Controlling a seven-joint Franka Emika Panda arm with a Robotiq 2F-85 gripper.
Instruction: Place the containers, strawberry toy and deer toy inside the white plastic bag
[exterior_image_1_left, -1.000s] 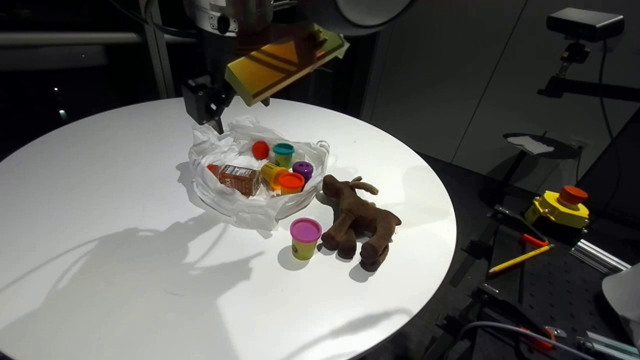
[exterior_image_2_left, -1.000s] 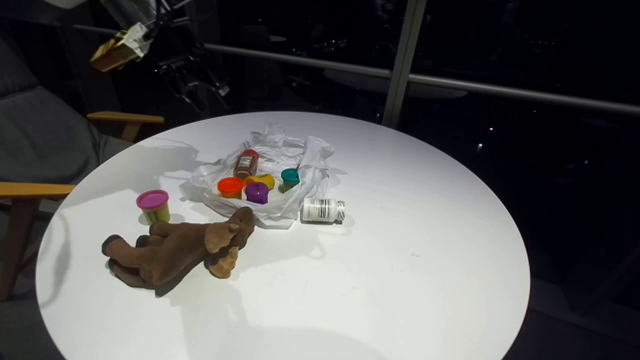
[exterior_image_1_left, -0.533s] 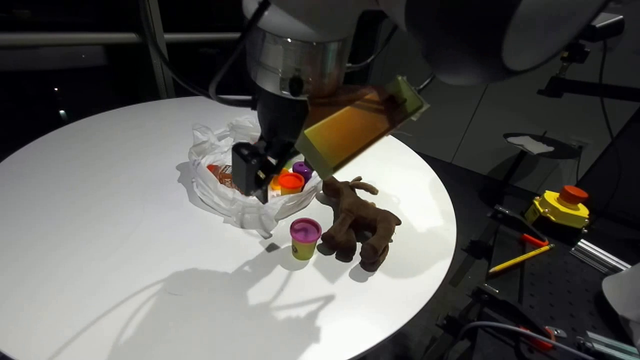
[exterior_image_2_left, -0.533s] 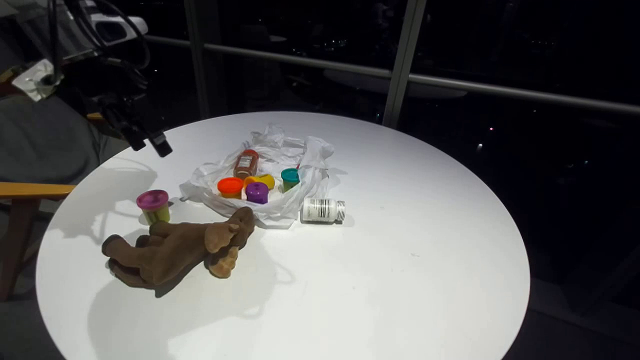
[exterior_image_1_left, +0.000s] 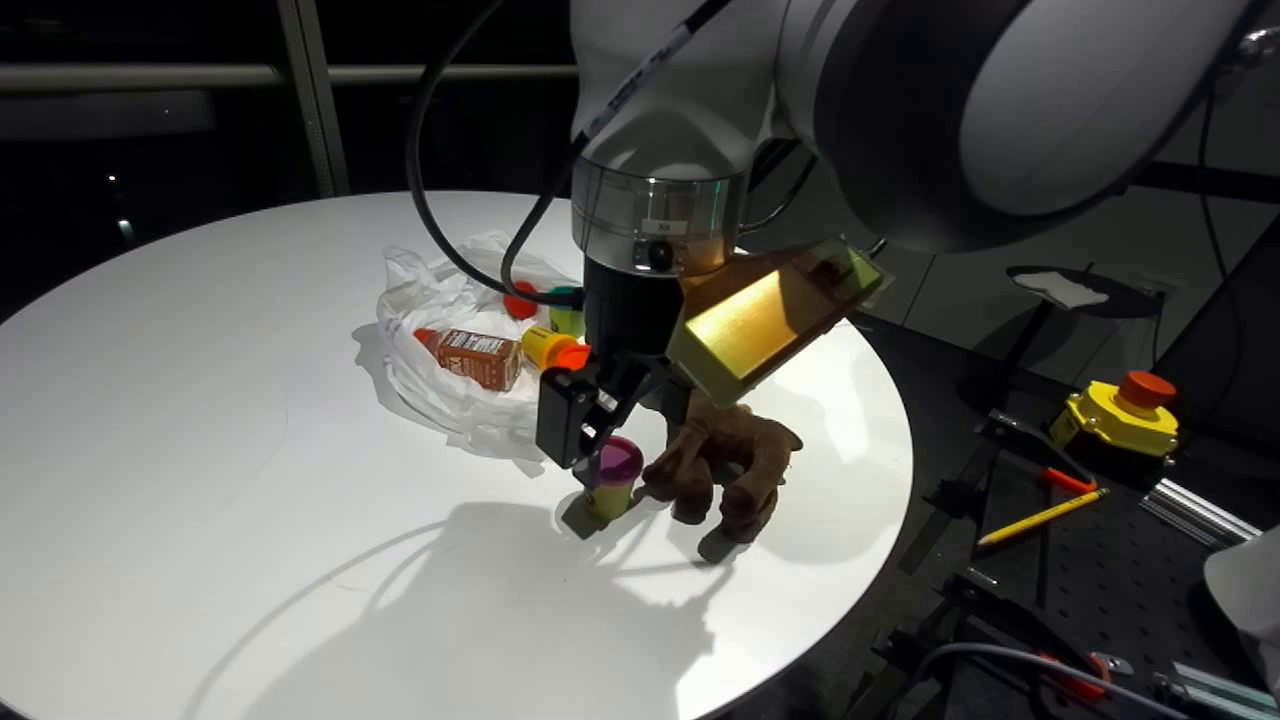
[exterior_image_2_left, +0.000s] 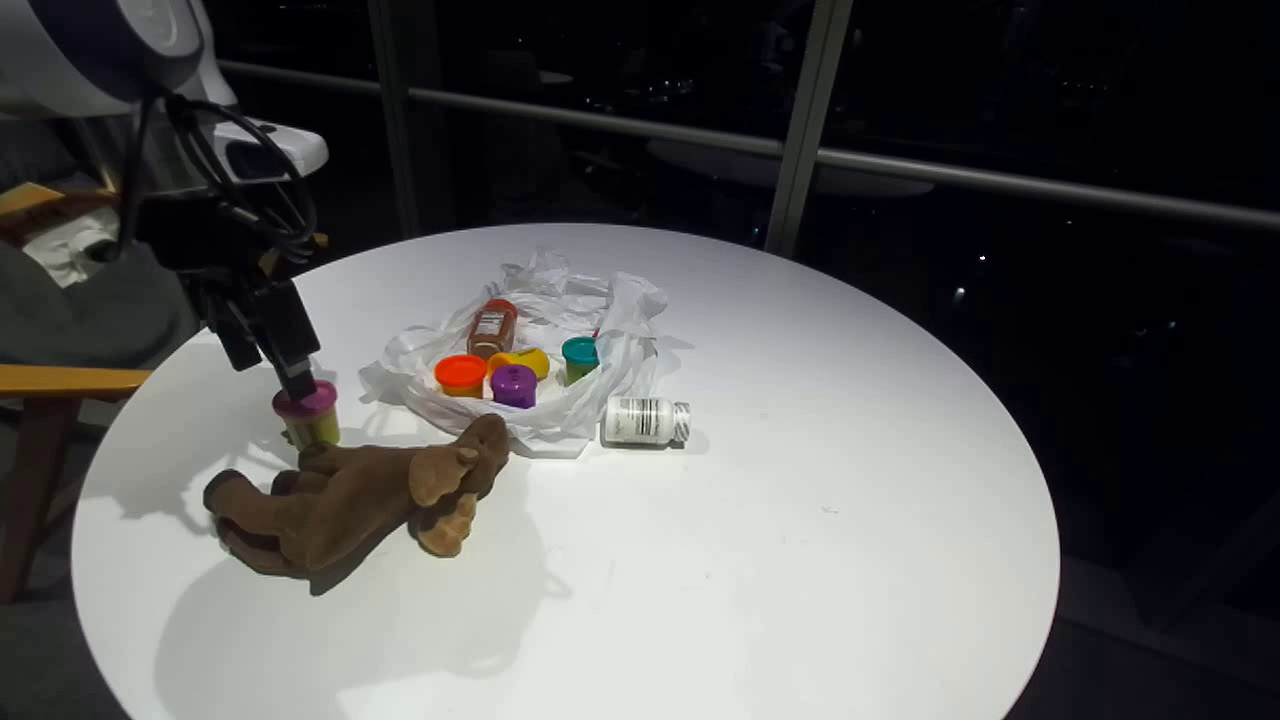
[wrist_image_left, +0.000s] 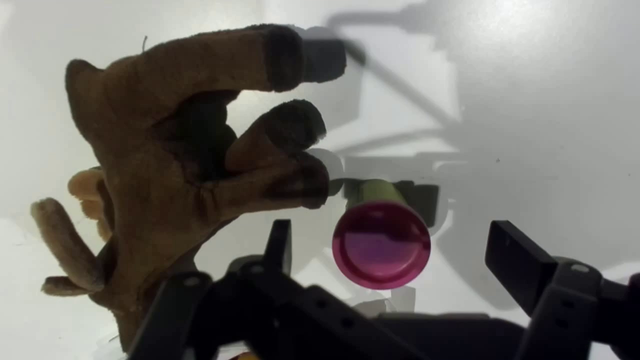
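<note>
Jaws: spread wide, holding nothing; within the last second brought from above the white plastic bag (exterior_image_1_left: 470, 425) down to the pink-lidded tub (wrist_image_left: 381, 240), one jaw standing to either side of it in the wrist view.
Pink-lidded tub: upright on the bench (exterior_image_2_left: 800, 560), outside the bag, near a foot of the deer toy (exterior_image_2_left: 345, 505) but apart from it; unmoved. By the approach, likely the next to be gripped.
Deer toy: on its side on the bench, unmoved; judged a later pick, after the tub.
Bag contents: orange-lidded tub (exterior_image_2_left: 461, 376), yellow tub (exterior_image_2_left: 525, 363) on its side, purple tub (exterior_image_2_left: 514, 386), teal-lidded tub (exterior_image_2_left: 580, 361), red-capped brown bottle (exterior_image_1_left: 478, 358); unchanged, so most of the bagging looks done.
Strawberry toy (exterior_image_1_left: 518, 308): probably the red rounded piece inside the bag; a mere red sliver in an exterior view.
White bottle (exterior_image_2_left: 640, 421): on its side, just outside the bag; whether it counts among the containers, unclear.
Jaw tip at the pink lid: overlaps it in both exterior views; touching or clear, not discernible.
Behind the arm (exterior_image_1_left: 690, 125): purple tub and most of the deer's head, in an exterior view.
Bottle lettering: too small to read.
</note>
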